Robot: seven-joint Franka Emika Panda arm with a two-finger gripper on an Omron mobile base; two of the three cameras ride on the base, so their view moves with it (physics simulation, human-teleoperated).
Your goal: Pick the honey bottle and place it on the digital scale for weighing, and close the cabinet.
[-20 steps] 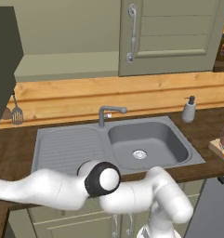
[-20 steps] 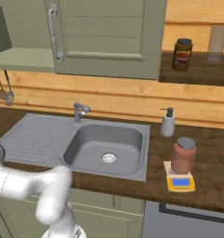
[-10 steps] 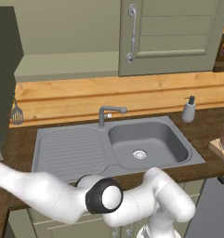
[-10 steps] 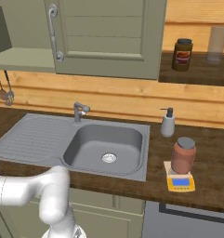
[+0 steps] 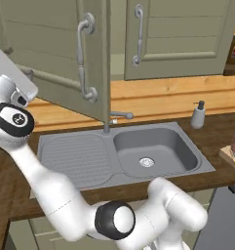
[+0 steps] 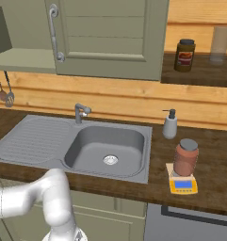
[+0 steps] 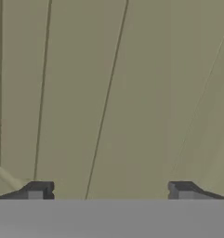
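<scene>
In the left base view your arm has swung up to the far left in front of the open left door point(image 5: 65, 58) of the cabinet point(image 5: 180, 39), so closing has begun. The right base view shows the honey bottle point(image 6: 186, 157) on the digital scale point(image 6: 182, 183) near the bench's point(image 6: 214, 183) front right edge. In the hand view your pincer point(image 7: 111, 189) is spread wide and empty, tips close against the door panel.

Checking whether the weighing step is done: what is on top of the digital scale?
The honey bottle stands upright on the digital scale, grey lid on. It covers the rear of the scale's top; the blue patch in front shows.
</scene>
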